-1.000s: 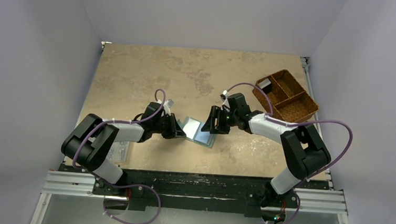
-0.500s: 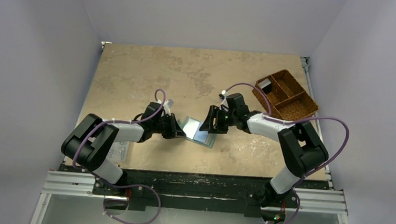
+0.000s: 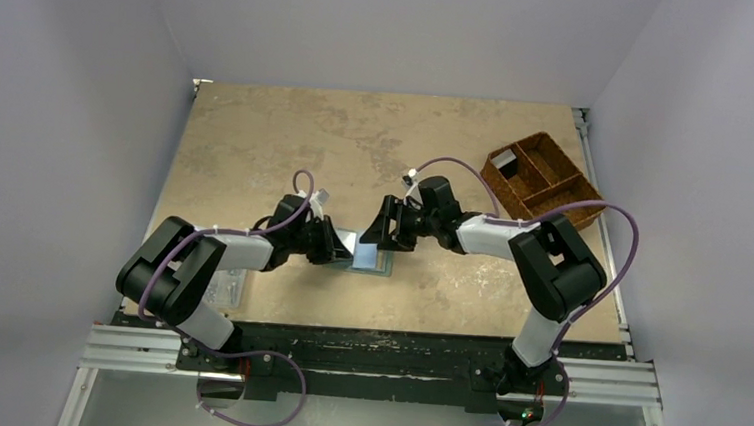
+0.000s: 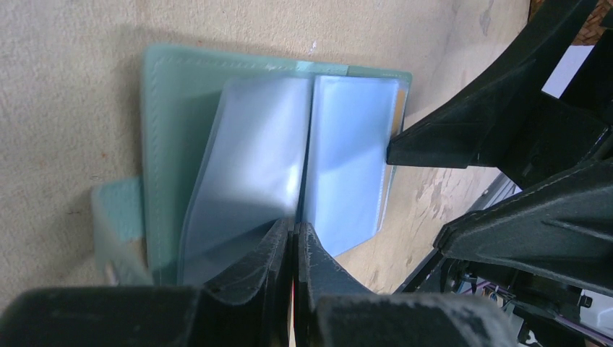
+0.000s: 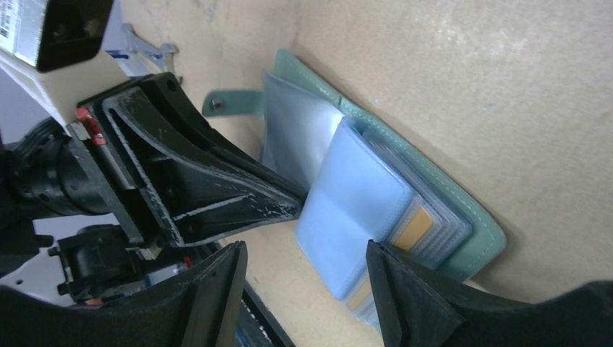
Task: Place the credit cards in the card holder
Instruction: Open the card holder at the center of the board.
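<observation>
The soft blue-green folding card holder [image 4: 170,130] lies open and flat on the mottled beige tabletop [image 3: 288,137], between the two arms. Its stitched cover has rounded corners and a small snap tab. Inside, glossy clear plastic sleeves [image 4: 253,159] fan out from the spine like pages.

The left hand [image 4: 293,238] has its fingers pressed together and, as far as the wrist view shows, pinches the near edge of one floppy sleeve. The right hand [image 5: 303,253] is spread wide and holds nothing, with its fingers either side of the pale blue leaf [image 5: 354,202].

A thin, stiff tan-orange credit card [image 5: 416,231] sits inside one of the lower sleeves, with only its edge showing through the film. No loose card shows in any view.

The step in hand looks like leafing through the sleeves to expose a free pocket, with the left hand steadying the booklet. The next move probably needs the pinch kept firm while the right hand separates one slick leaf. A rigid card would then have to go edge-on into a narrow pocket mouth. The film is thin and limp, so it is likely to buckle or slide instead of staying put.
</observation>
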Motion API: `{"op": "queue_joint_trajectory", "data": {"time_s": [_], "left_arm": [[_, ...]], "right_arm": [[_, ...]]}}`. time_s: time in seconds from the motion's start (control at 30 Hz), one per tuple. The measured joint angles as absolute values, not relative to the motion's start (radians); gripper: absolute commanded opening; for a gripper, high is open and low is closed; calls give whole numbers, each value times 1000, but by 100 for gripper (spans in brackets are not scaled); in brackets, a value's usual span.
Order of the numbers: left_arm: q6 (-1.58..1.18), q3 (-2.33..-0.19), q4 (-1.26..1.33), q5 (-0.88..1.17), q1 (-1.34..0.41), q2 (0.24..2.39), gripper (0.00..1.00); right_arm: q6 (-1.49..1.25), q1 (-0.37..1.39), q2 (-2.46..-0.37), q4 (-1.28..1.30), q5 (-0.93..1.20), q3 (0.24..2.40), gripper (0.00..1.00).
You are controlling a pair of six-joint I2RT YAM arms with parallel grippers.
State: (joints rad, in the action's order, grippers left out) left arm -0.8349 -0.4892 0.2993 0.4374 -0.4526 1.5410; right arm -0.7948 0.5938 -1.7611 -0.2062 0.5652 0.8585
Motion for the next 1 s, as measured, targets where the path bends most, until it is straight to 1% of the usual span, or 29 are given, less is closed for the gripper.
{"op": "queue_joint_trajectory", "data": {"time_s": [0.17,0.3,0.37,0.43,0.5,0.53,0.57,0.67,0.83,1.0], "left_arm": [[-838,-475,314,447,-451,1541,3],[-846,-471,308,453,-451,1534,10],[-845,-472,284,447,-450,1515,11],[-842,-482,219,429,-444,1472,10],[-826,-503,143,395,-433,1413,7],[-820,-516,110,374,-428,1382,5],[-811,-534,74,347,-424,1361,0],[-799,-554,36,291,-413,1319,0],[-802,-531,11,233,-406,1406,0],[-841,-509,94,255,-401,1442,0]], "right_arm": [[-848,594,-1797,-285,572,867,73],[-883,594,-1824,-344,579,870,74],[-892,595,-1829,-358,581,870,74],[-894,597,-1832,-361,588,870,74],[-893,599,-1832,-360,592,870,74],[-891,599,-1832,-359,593,870,74],[-889,600,-1832,-359,594,870,74],[-881,601,-1832,-358,597,870,74],[-865,607,-1832,-349,598,875,75],[-843,632,-1830,-299,578,904,76]]}}
